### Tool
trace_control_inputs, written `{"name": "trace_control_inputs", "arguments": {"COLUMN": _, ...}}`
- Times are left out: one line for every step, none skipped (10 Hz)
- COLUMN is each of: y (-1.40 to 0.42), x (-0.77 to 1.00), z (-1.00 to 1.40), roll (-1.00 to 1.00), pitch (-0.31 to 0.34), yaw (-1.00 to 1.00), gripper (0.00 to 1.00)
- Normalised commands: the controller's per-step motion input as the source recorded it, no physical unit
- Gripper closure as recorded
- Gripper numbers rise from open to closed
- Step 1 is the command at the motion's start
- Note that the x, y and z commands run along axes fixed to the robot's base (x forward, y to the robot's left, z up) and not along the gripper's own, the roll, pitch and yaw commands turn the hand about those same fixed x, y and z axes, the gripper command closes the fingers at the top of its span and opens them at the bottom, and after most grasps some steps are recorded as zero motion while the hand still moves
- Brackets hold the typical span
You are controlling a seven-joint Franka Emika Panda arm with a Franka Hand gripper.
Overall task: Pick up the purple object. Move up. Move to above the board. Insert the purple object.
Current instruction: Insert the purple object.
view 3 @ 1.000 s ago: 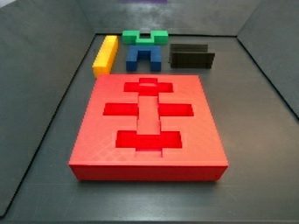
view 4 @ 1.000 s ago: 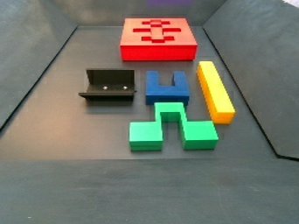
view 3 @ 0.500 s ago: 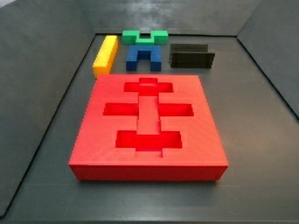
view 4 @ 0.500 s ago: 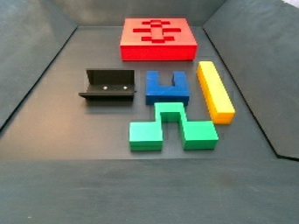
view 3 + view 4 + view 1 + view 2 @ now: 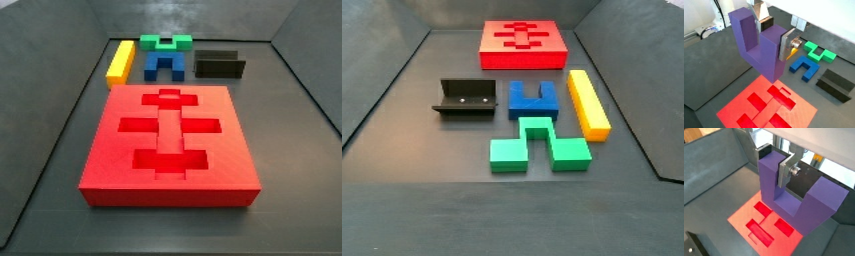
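While the pincer (image 5: 769, 41) hangs high over the board (image 5: 747, 107) in a wrist view, its silver fingers (image 5: 787, 44) are clamped on the purple object (image 5: 759, 42), prongs up, with the board's dark red recesses lying empty below; a blue block (image 5: 804, 67), a green block (image 5: 819, 52) and the fixture (image 5: 833, 84) sit on the worktop beyond. In a wrist view from the opposite side, the pincer (image 5: 794, 175) grips one prong of the purple object (image 5: 797, 198) above the board (image 5: 759, 219), again with nothing in its cut-outs. In both side views the board (image 5: 168, 143) (image 5: 524, 45) lies flat with bare cut-outs, and the yellow bar (image 5: 122, 60) (image 5: 587, 102), green block (image 5: 167, 42) (image 5: 537, 143), blue block (image 5: 164, 64) (image 5: 533, 98) and fixture (image 5: 221, 65) (image 5: 469, 98) sit exactly as they did a second ago; neither pincer nor purple object appears there.
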Motion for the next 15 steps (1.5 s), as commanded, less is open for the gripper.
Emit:
{"name": "trace_control_inputs", "arguments": {"y": -0.12, "x": 0.49, "z": -0.31, "roll": -0.10, "pitch": -0.194, "yaw": -0.18, "gripper": 1.00}}
{"name": "trace_control_inputs", "arguments": {"y": -0.12, "x": 0.47, "z": -0.39, "roll": -0.15, "pitch": -0.291, "yaw": -0.20, "gripper": 1.00}}
{"name": "trace_control_inputs", "arguments": {"y": -0.14, "x": 0.49, "z": -0.41, "roll": -0.15, "pitch": -0.303, "yaw": -0.21, "gripper": 1.00}}
{"name": "trace_control_inputs", "arguments": {"y": -0.27, "x": 0.51, "z": -0.51, "roll": -0.07, "pitch": -0.274, "yaw": -0.22, "gripper": 1.00}}
{"name": "trace_control_inputs", "arguments": {"y": -0.43, "x": 0.49, "z": -0.55, "roll": 0.01, "pitch": -0.193, "yaw": -0.15, "gripper": 1.00}}
{"name": "trace_control_inputs", "arguments": {"y": -0.57, "x": 0.52, "z": -0.51, "roll": 0.33, "pitch": 0.041, "yaw": 0.00, "gripper": 1.00}}
{"name": "trace_control_inputs", "arguments": {"y": -0.57, "x": 0.45, "z": -0.42, "roll": 0.41, "pitch": 0.104, "yaw": 0.00, "gripper": 1.00}}
{"name": "trace_control_inputs", "arguments": {"y": -0.47, "x": 0.38, "z": -0.44, "roll": 0.39, "pitch": 0.091, "yaw": 0.10, "gripper": 1.00}}
{"name": "trace_control_inputs", "arguments": {"y": -0.41, "x": 0.31, "z": -0.45, "roll": 0.38, "pitch": 0.084, "yaw": 0.19, "gripper": 1.00}}
{"name": "trace_control_inputs", "arguments": {"y": -0.35, "x": 0.23, "z": -0.59, "roll": 0.31, "pitch": 0.054, "yaw": 0.32, "gripper": 1.00}}
{"name": "trace_control_inputs", "arguments": {"y": -0.23, "x": 0.14, "z": -0.51, "roll": 0.08, "pitch": 0.000, "yaw": 0.34, "gripper": 1.00}}
{"name": "trace_control_inputs", "arguments": {"y": -0.02, "x": 0.19, "z": -0.36, "roll": -0.12, "pitch": -0.087, "yaw": 0.25, "gripper": 1.00}}
{"name": "trace_control_inputs", "arguments": {"y": 0.00, "x": 0.02, "z": -0.36, "roll": -0.29, "pitch": -0.234, "yaw": 0.07, "gripper": 1.00}}
{"name": "trace_control_inputs", "arguments": {"y": 0.00, "x": 0.00, "z": -0.31, "roll": -0.31, "pitch": -0.251, "yaw": 0.04, "gripper": 1.00}}
{"name": "trace_control_inputs", "arguments": {"y": 0.00, "x": 0.02, "z": -0.37, "roll": -0.31, "pitch": -0.213, "yaw": 0.17, "gripper": 1.00}}
